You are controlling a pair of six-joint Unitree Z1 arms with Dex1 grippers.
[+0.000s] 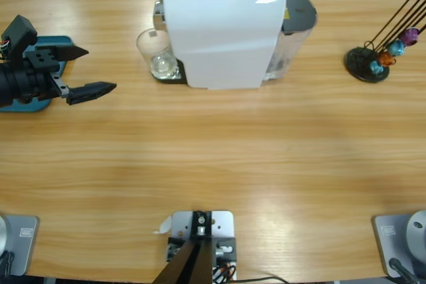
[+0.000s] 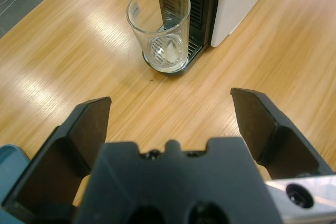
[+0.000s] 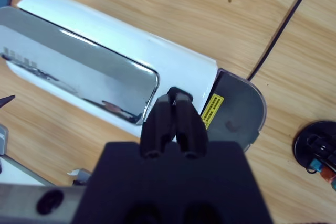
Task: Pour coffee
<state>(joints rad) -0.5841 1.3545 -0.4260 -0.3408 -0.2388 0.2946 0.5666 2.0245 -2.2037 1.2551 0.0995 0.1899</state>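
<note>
My left claw (image 1: 85,71) hangs low over the left part of the bench (image 1: 213,164), jaws spread wide and empty, aimed toward the glass (image 1: 158,54); in the left wrist view the glass (image 2: 159,27) sits straight ahead between the two jaw tips, well apart from them, so I judge this is a lined-up approach for a grasp not yet made. The glass stands upright on the dark drip tray (image 2: 176,61) at the left face of the white coffee machine (image 1: 223,31), presumably under its spout, which is why it sits tucked so close against the body. Contents: I see no dark coffee in it from either view; the bottom looks clear, with only pale glints, so either nothing has been brewed into it or the layer is too thin to tell. My right claw (image 3: 174,103) is above the machine, looking down on its chrome top lever (image 3: 79,77), jaws pressed together and holding nothing; in the high view only a dark bit of it shows at the top edge above the machine. At the machine's right side sits its grey-lidded water tank (image 1: 296,21). Far right on the bench stands a black rack (image 1: 367,64) carrying a few coloured capsules (image 1: 393,51), untouched.
</note>
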